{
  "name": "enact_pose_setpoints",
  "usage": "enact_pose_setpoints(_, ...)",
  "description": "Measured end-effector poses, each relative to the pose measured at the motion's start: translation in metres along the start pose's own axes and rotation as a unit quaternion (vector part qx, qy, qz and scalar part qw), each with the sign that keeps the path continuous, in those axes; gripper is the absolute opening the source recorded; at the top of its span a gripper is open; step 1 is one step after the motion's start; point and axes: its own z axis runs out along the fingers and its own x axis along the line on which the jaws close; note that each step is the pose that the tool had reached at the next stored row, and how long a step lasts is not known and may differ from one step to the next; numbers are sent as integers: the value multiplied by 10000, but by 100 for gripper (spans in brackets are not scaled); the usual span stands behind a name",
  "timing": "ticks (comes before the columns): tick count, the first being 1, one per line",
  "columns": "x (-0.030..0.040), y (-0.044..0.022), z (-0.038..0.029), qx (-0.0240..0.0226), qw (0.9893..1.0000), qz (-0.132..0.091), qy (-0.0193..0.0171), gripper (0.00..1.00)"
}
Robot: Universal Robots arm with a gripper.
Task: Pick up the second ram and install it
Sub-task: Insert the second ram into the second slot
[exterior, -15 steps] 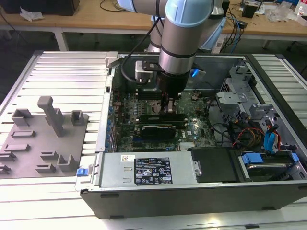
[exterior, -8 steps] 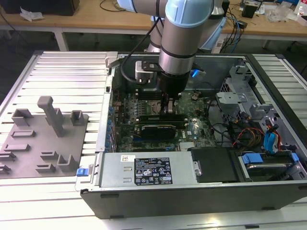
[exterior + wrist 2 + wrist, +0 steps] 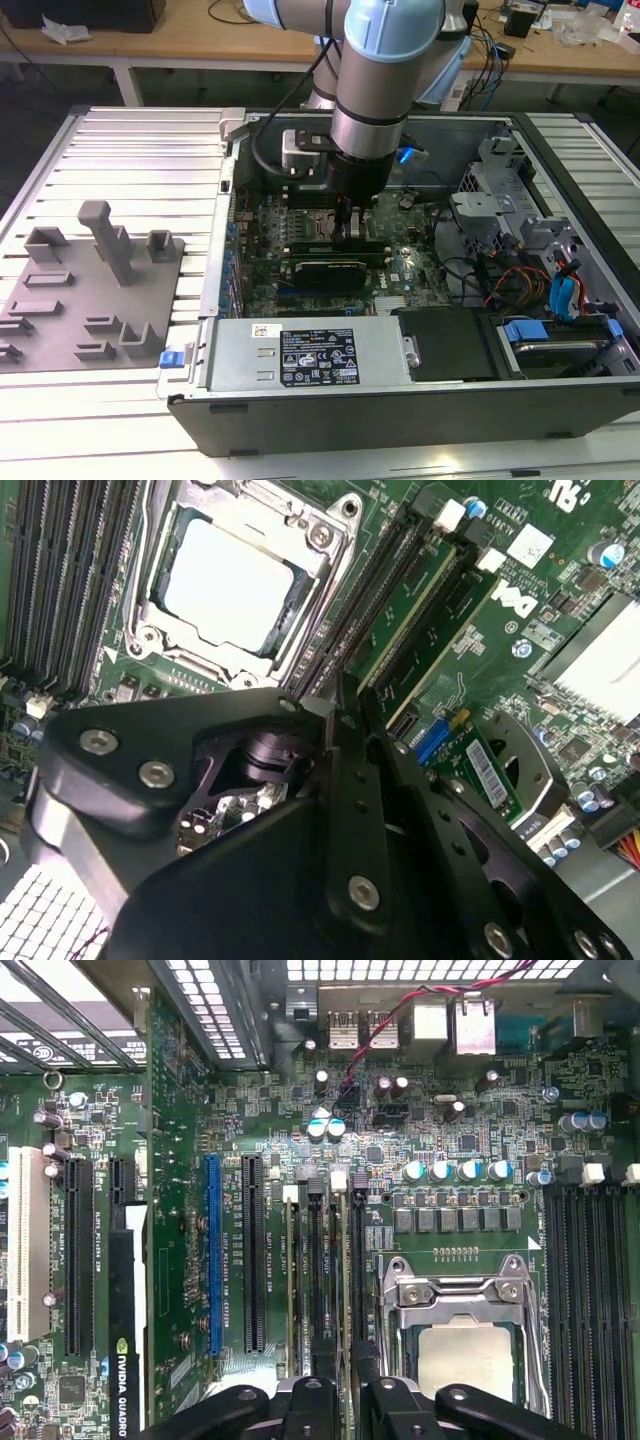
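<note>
The second ram (image 3: pixel 343 1280) is a thin green stick standing in a white-clipped slot, the one closer to the silver CPU socket (image 3: pixel 465 1340). In the second wrist view this ram (image 3: pixel 415 595) runs from its white clip down to my fingertips. My gripper (image 3: pixel 348 1385) is low over the motherboard, its black fingers (image 3: pixel 322 1400) pressed close on either side of the stick's top edge. The exterior view shows the gripper (image 3: pixel 352 232) deep inside the open computer case. Another green stick (image 3: pixel 290 1280) sits two slots over, farther from the socket.
A black graphics card (image 3: pixel 325 270) lies just in front of the gripper. The power supply (image 3: pixel 300 355) and drive bay with cables (image 3: pixel 540 290) take up the case's near side and the exterior view's right. A grey fixture block (image 3: pixel 90 290) sits outside the case, at that view's left.
</note>
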Motion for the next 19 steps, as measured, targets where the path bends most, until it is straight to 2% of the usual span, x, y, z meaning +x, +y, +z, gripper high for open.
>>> enact_pose_setpoints(3, -2, 5, -107, 0, 10000, -1, 3, 21)
enact_pose_setpoints(5, -54, 17, -311, 4, 10000, 2, 47, 19)
enact_pose_setpoints(6, -89, 23, -409, 6, 10000, 4, 82, 11)
enact_pose_setpoints(7, -106, 28, -483, 8, 9999, 5, 100, 11)
enact_pose_setpoints(11, -109, 32, -575, 8, 9999, 5, 105, 11)
enact_pose_setpoints(19, -109, 33, -578, 8, 9999, 5, 105, 11)
